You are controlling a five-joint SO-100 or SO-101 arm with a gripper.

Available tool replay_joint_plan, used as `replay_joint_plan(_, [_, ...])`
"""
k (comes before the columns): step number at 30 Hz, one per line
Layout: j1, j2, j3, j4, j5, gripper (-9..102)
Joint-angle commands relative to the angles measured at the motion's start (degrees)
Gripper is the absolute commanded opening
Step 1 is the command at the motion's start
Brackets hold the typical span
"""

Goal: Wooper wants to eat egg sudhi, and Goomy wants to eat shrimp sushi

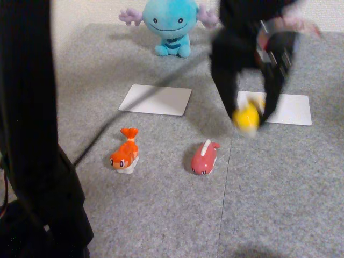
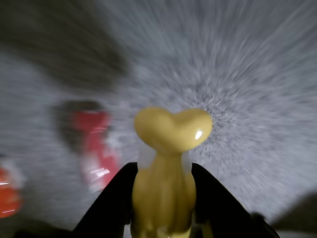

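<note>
Pinching the egg sudhi point(image 1: 246, 117) between its two black fingers, the gripper point(image 1: 250, 114) sits right of centre in the other view, blurred, with the yellow figurine at its tips just at the left edge of the right-hand white card point(image 1: 290, 109). Whether the figurine touches the mat or hangs above it cannot be told from that view. In the wrist view the same gripper point(image 2: 163, 198) rises from the bottom edge, its fingers point(image 2: 116, 198) closed against both sides of the yellow body, the forked tail of the egg sudhi point(image 2: 172, 130) pointing up toward the middle of the frame; the grey mat point(image 2: 257, 89) behind it is streaked with blur.

Wooper point(image 1: 168, 24) sits at the top centre of the other view, facing the camera at the far edge of the grey mat point(image 1: 161, 215). A second white card point(image 1: 156, 99) lies flat below it, left of centre, with nothing on it. The shrimp sushi point(image 1: 124, 152) lies on the mat in the lower left, tail toward the top of the frame. A pink-red figurine point(image 1: 205, 157) lies just right of it, near the centre, apart from the gripper. In the wrist view the pink-red figurine point(image 2: 96, 148) appears as a red smear at the left, and the shrimp sushi point(image 2: 7, 193) as an orange-red patch at the far left edge.

A dark shape point(image 1: 32, 134) fills the left edge of the other view.
</note>
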Motion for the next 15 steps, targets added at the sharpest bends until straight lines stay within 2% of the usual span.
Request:
replay_joint_plan(1, [-7.91,10.72,-1.05,0.53,5.27,1])
replay_joint_plan(9, [-31.99,9.23,-1.05,-1.23,19.42,1])
replay_joint_plan(15, [-35.86,-0.26,-1.05,-8.17,24.08,1])
